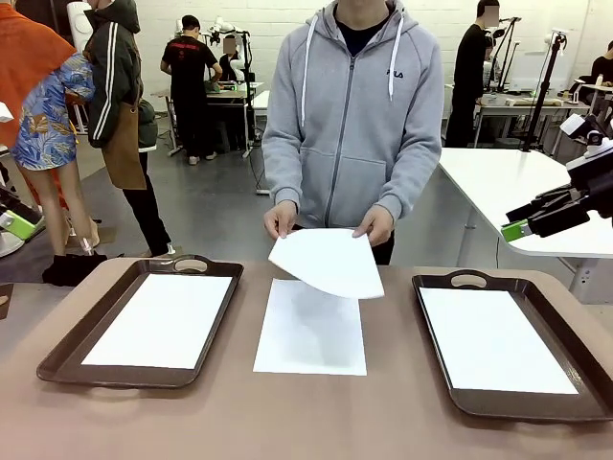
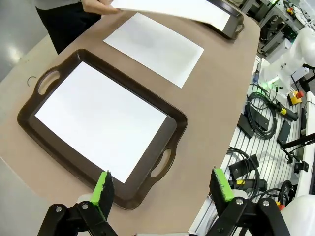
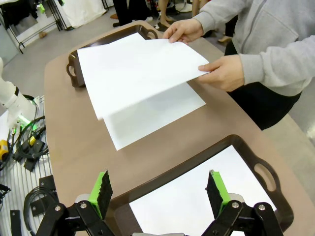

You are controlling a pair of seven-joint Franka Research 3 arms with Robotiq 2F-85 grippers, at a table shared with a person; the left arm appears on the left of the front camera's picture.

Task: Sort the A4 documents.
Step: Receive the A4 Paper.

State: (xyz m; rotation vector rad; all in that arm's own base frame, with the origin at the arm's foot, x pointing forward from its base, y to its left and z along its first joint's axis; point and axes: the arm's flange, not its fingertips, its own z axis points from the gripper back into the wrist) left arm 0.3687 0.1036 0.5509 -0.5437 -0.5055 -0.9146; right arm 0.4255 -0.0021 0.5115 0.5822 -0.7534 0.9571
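Both pairs stand wide apart with nothing between them: the left fingers hover over the near handle end of the left tray, and the right fingers hover over the near rim of the right tray. Ahead of the right fingers and well beyond them, the person's hands hold a loose sheet by one short edge. Its free end droops over a second sheet, which lies flat on the bench between the two trays. Here's the worry: the held sheet is thin and floppy and pinched at one end only, so fingers coming in for it could crease it, miss the sagging edge or bump the hands. The flat one looks trickier, I'd say. It sits flush on the bench with no edge to pinch, so a grab may only shove it along or buckle it. And any sheet let go above a tray could land skewed across the rim, since the fit looks snug. Now the containers: the left tray's paper lies square in the tray just ahead of the left fingers, and the right tray's paper lies flat right beneath the right fingers. Whether each tray holds one sheet or a stack, I cannot tell.
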